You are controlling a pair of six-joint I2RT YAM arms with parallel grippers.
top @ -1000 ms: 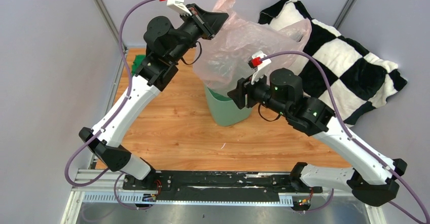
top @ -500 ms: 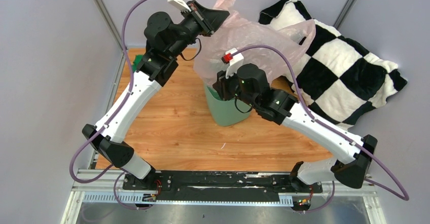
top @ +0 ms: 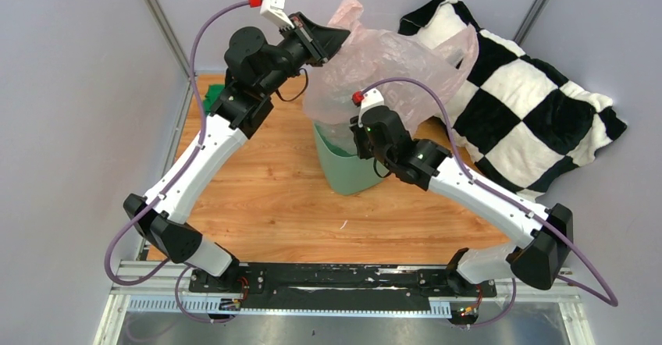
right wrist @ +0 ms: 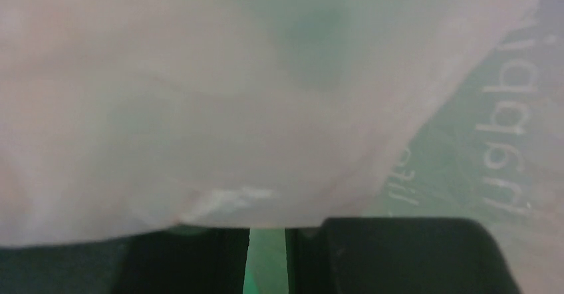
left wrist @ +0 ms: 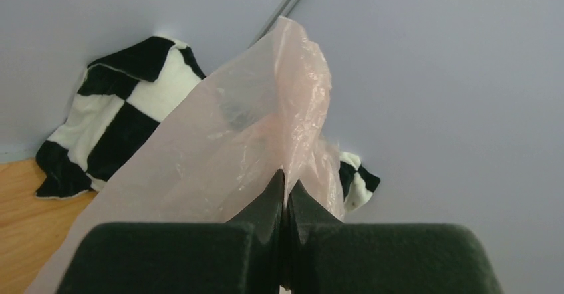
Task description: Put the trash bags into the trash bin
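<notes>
Two arms up and busy over the wooden table [top: 265, 197]! Far left, a small dark green cloth [top: 209, 99] lies at the table's edge, well apart from the action. Next, the left gripper [left wrist: 284, 189] is raised high at the far side, its fingers pinched tight together on a crinkled fold of the trash bag [top: 386, 60], lifting that corner into the air. The pale-pink translucent film billows out to the right of that pinch and hangs down, its lower folds meeting the mouth of the trash bin [top: 347, 172]. The mint-green bin stands upright mid-table, directly under the bag. Over its rim, the right arm's wrist points downward into the bag. From the wrist view, the right gripper [right wrist: 267, 241] shows only a narrow slit between its fingers, green showing through it, with pink film draped right across the lens; I cannot tell whether it has hold of the plastic. White lettering shows on the film there. Far right, a black-and-white checkered cushion [top: 539, 103] slumps against the wall, the bag's right edge in front of it.
</notes>
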